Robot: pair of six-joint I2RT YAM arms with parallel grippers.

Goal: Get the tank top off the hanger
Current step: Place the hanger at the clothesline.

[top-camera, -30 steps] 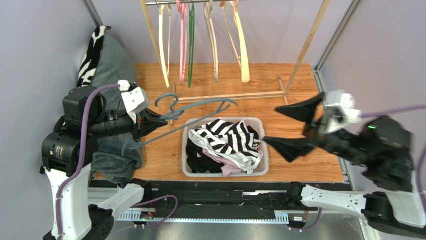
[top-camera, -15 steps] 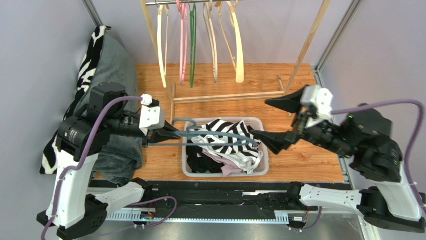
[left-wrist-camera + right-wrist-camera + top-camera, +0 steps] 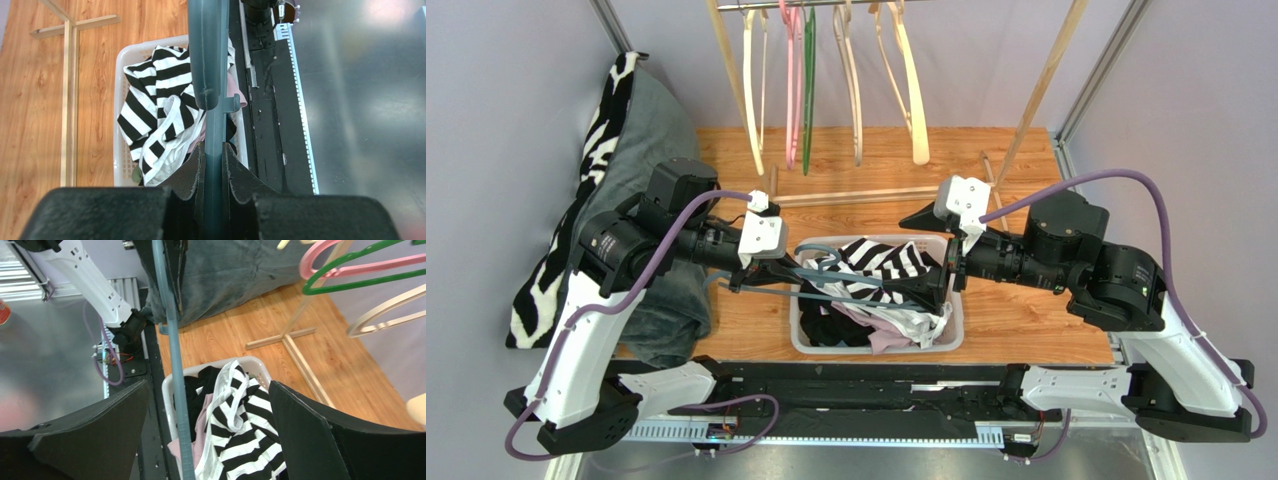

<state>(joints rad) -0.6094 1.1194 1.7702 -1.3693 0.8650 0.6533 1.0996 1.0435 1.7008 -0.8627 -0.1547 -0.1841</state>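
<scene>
The blue-grey hanger (image 3: 206, 60) is clamped by one of its bars between the nearly closed fingers of the left gripper (image 3: 213, 157) and is held out over the white basket (image 3: 876, 350), which stands at the near edge of the wooden board, about midway along it. The striped tank top (image 3: 891, 265) is seen heaped in the far and right part of that basket, on top of dark and pink clothing. Whether one of its white-edged straps is caught on the hanger cannot be told, since the bar crosses directly over the fabric. The right gripper (image 3: 208, 390) is spread wide with nothing held, and the hanger's bar passes between its fingers, closer to one than to the other. The chief risk is judged to be a mistimed handover: were the left jaws opened before the right ones held the bar, the hanger could be dropped. Were they opened too late, the two arms could be set pulling against each other, and the hanger might be twisted out of the left grip. Should a strap be hooked, the top could be dragged over the basket's rim by a lift of the hanger, or the light basket could be tipped or slid off the board's near edge.
</scene>
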